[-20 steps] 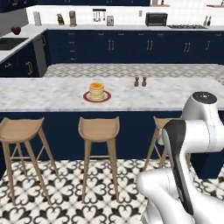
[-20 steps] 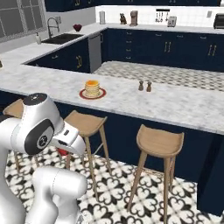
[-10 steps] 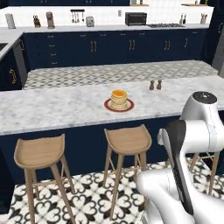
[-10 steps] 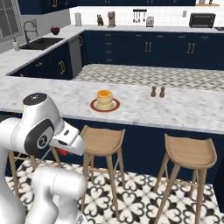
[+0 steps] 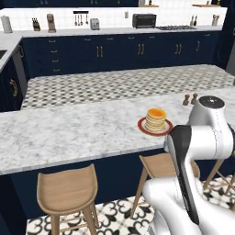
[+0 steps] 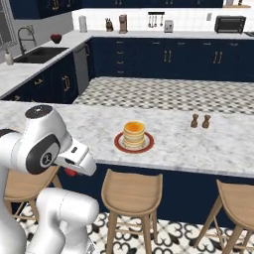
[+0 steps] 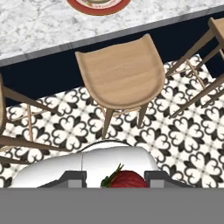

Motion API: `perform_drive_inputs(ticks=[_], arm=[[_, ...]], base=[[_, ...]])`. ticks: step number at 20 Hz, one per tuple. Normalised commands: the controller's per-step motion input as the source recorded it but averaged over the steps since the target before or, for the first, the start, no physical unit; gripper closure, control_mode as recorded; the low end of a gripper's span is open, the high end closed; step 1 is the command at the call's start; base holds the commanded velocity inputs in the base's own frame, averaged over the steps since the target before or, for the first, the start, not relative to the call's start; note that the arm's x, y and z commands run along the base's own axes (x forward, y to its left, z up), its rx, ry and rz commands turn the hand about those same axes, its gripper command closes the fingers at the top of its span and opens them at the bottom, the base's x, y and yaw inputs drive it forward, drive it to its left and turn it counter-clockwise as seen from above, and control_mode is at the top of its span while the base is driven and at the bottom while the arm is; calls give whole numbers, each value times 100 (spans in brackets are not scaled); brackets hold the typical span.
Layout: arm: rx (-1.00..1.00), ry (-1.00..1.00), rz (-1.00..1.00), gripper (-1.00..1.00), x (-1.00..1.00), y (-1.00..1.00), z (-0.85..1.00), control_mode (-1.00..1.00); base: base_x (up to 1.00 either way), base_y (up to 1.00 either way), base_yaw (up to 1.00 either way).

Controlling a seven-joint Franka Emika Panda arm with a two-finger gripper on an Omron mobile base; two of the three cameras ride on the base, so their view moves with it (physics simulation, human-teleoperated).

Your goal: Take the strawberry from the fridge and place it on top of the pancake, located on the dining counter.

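While folded low beside the dining counter (image 6: 198, 144), fingers (image 7: 76, 178) around strawberry (image 7: 127, 179).

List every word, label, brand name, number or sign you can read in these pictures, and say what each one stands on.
No readable text in any view.
Toaster oven on the back counter: no legible marking, too small to tell.
Pancake plate: plain red rim, no lettering.
Shakers on the dining counter: no labels visible.
Strawberry between the gripper tips: nothing written.
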Motion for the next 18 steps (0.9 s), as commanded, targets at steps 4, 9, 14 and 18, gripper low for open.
perform_drive_inputs(ticks=[4,9,14,18], arm=[[0,0,0,100,0,0,0,100],[0,0,0,100,0,0,0,100],[0,0,0,100,0,0,0,100],[-1,-4,0,100,68,0,30,-100]], base=[[62,4,-5],[56,4,-3],[58,4,0],[14,0,0]])
